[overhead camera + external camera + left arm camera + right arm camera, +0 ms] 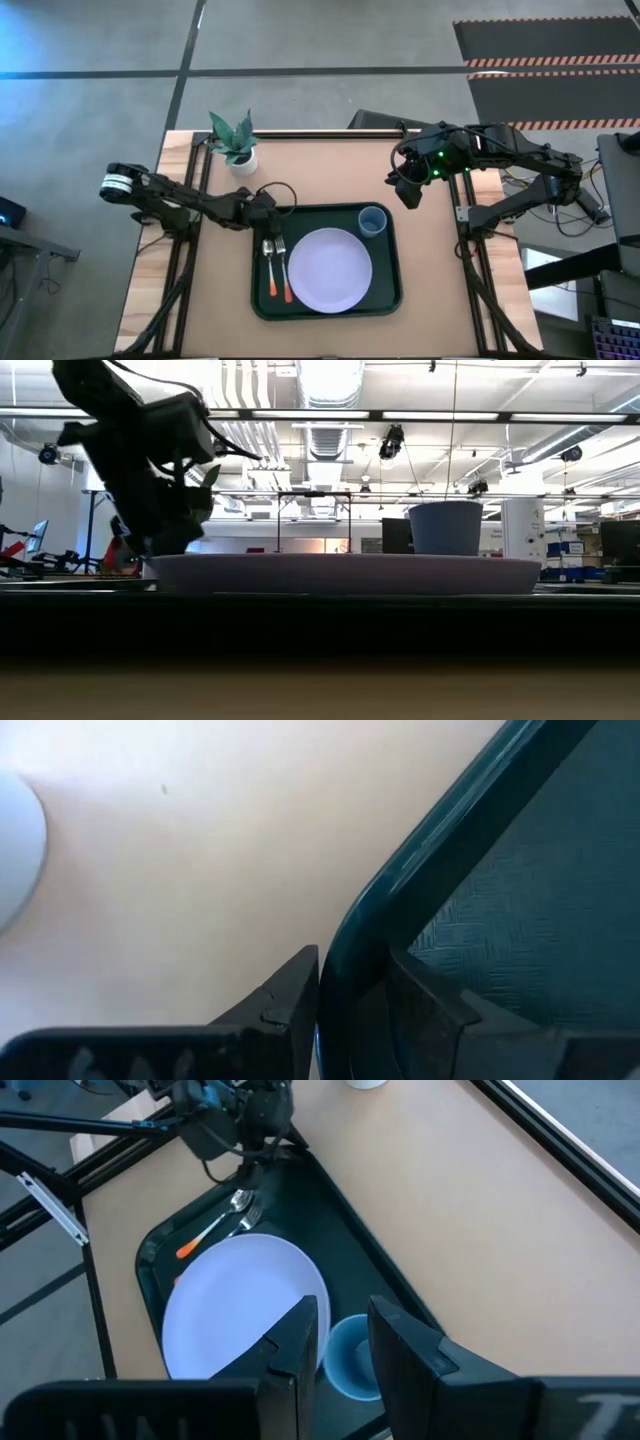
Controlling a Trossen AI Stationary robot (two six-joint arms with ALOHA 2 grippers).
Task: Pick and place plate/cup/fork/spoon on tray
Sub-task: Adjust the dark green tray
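Observation:
The dark green tray (pixel 388 285) lies in the middle of the table. On it lie the lavender plate (pixel 330 268), the blue cup (pixel 372 221) at its far right corner, and the fork (pixel 283 268) and spoon (pixel 270 266) side by side at its left, handles toward the near edge. My left gripper (pixel 266 212) is low at the tray's far left corner, shut on the rim. My right gripper (pixel 408 192) hovers over the table's far right, a little open and empty. In the right wrist view (pixel 346 1320) it looks down on the cup (pixel 345 1358). My left gripper holds the tray's raised rim (pixel 345 955) near the far left corner, one finger (pixel 285 1000) outside on the table side and one (pixel 425 1005) inside the tray. The fingers come slanting down from the table's left and lie across the rim. The tray rests flat on the table.
A white pot with a green plant (pixel 238 150) stands at the table's far left, close behind my left arm. Bare table lies right of the tray and along the far edge. The room beyond shows in the low view.

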